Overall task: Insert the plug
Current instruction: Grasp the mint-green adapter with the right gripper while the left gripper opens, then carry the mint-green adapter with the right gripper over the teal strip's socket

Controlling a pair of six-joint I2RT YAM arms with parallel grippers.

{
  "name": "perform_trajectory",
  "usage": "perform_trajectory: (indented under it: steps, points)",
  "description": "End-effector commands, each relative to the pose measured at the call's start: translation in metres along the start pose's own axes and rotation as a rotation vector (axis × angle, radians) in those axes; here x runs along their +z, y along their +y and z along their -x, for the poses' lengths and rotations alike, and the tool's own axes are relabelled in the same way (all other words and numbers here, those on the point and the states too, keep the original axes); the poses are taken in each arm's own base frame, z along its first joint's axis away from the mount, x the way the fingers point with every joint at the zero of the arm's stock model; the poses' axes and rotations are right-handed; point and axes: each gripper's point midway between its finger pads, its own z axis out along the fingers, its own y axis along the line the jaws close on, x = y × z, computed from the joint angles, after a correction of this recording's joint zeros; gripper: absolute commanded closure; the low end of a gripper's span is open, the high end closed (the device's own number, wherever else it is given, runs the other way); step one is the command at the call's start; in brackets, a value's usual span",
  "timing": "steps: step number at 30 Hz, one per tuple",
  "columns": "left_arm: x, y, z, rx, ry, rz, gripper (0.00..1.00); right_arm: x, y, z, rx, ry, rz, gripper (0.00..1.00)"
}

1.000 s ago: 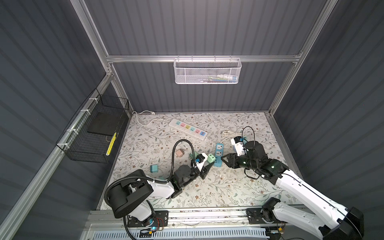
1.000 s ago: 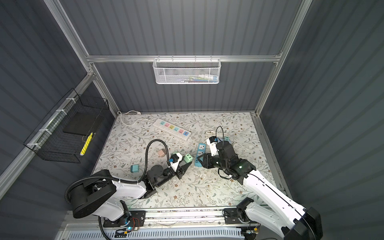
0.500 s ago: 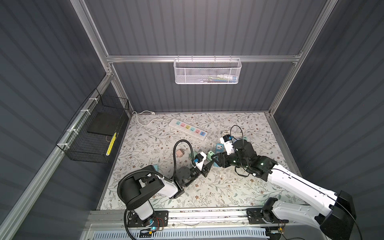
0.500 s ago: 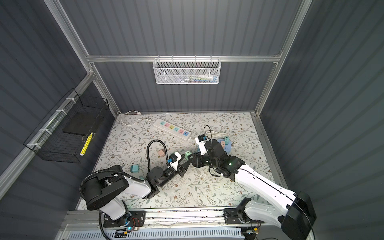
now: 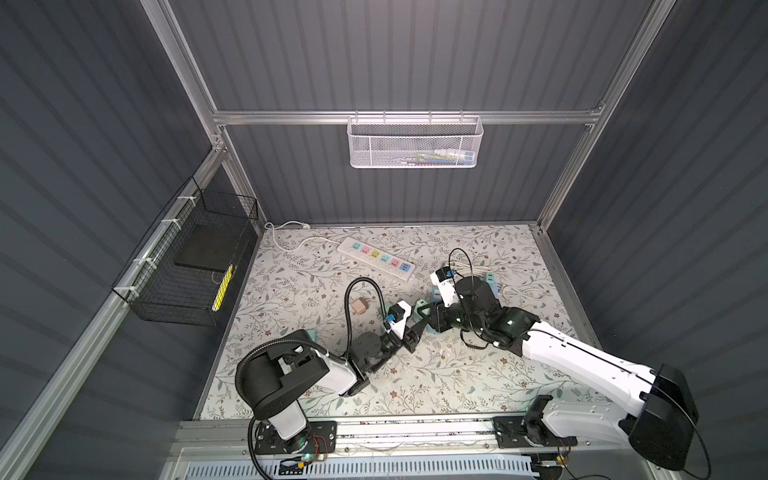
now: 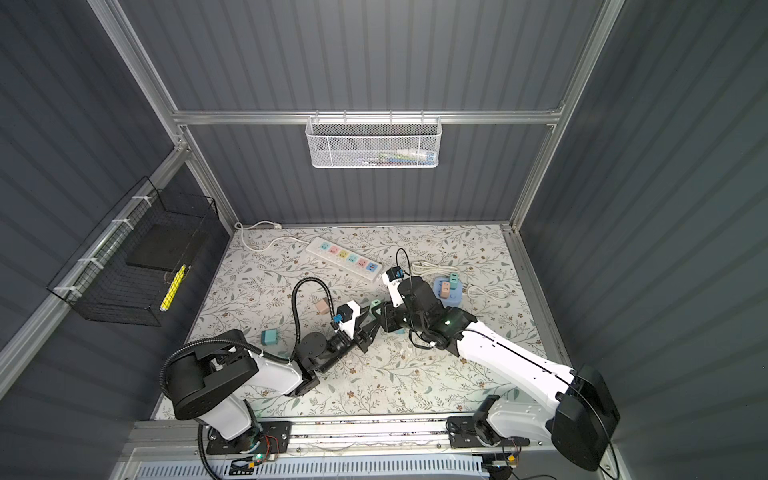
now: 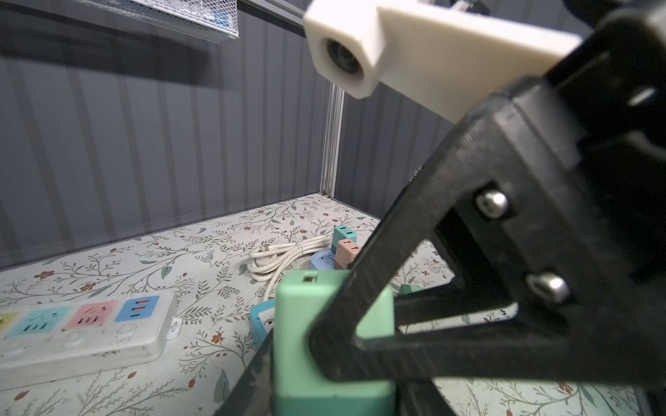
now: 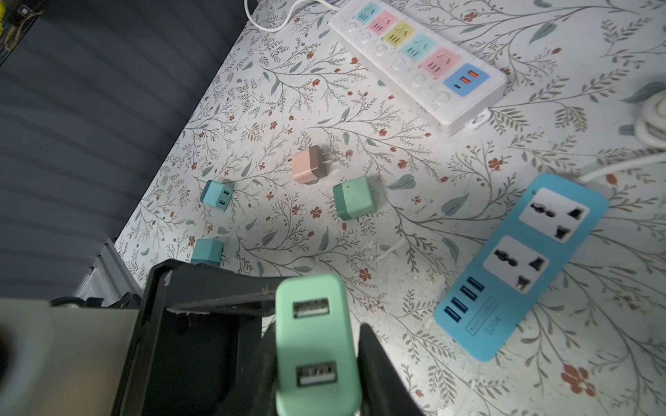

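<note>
Left tool (image 7: 331, 389) and right tool (image 8: 319, 360) tip-to-tip, well above the table (both clamped tight)

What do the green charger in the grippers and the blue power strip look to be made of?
The green USB charger: probably moulded plastic, matte mint shell, rounded edges, only dull highlights. The blue power strip: plastic too by its look, smooth satin blue body with white socket inserts.

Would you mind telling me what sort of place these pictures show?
Probably a robotics test cell: dark grey ribbed wall panels in a silver aluminium frame enclose a floral-patterned table, where two white robot arms hold a mint-green charger plug near a white power strip.
</note>
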Motion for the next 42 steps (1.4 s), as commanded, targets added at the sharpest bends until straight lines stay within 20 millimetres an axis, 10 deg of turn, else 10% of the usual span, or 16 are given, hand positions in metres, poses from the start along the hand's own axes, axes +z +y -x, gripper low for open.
perform_trajectory:
  steps: [1,8,12,20,23,33,42]
  points:
    - [0.005,-0.001,0.023,-0.032,-0.082,0.010,0.85,-0.001,0.006,0.014,-0.005,-0.042,-0.004,0.75]
    - [-0.003,0.021,0.015,-0.089,-0.079,0.130,0.37,-0.003,0.002,0.023,-0.014,-0.092,-0.047,0.80]
    - [-0.013,0.040,0.004,-0.132,-0.060,0.232,0.27,-0.005,-0.011,0.034,-0.026,-0.145,-0.134,0.81]
    - [-0.020,0.090,-0.077,-0.284,0.372,0.441,0.35,-0.025,-0.054,0.043,-0.085,-0.232,-0.387,0.82]
    - [-0.018,0.106,-0.106,-0.361,0.624,0.551,0.55,-0.033,-0.071,0.039,-0.088,-0.280,-0.461,0.82]
    - [0.001,0.061,-0.166,-0.499,0.880,0.345,0.66,-0.033,-0.103,0.023,-0.069,-0.363,-0.550,0.82]
    - [0.014,0.014,-0.171,-0.538,0.876,0.163,0.70,-0.033,-0.123,0.024,-0.022,-0.374,-0.565,0.82]
